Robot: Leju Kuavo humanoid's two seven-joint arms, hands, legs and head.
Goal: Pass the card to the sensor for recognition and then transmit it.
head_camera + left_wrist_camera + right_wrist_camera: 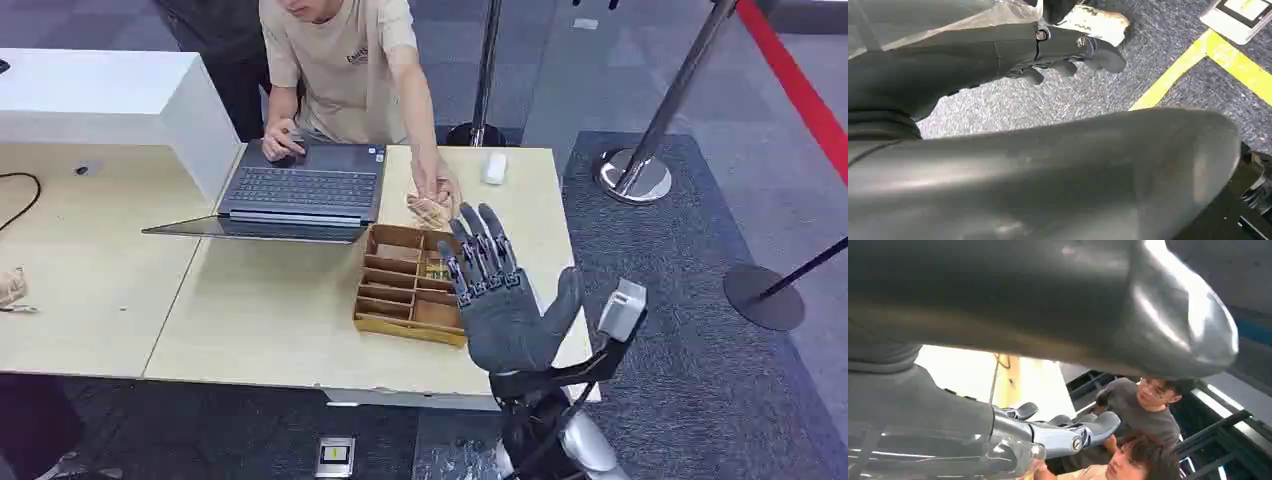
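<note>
My right hand (505, 300) is raised over the right end of the table, fingers spread and straight, holding nothing. It hovers high up beside a wooden compartment box (400, 285). In the right wrist view the same hand (1048, 432) stretches out empty toward two people. A person seated behind the table reaches a hand (432, 200) down to the box's far edge, holding something pale; I cannot tell whether it is the card. A small white device (494, 167) lies near the table's far right edge. My left hand (1068, 52) hangs over grey carpet, fingers loose, with nothing in them.
An open laptop (300, 190) lies flat on the table (270, 320) in front of the person. A white cabinet (110, 95) stands at the far left. Chrome barrier posts (640, 170) stand on the carpet to the right. A yellow floor line (1193, 65) runs below my left hand.
</note>
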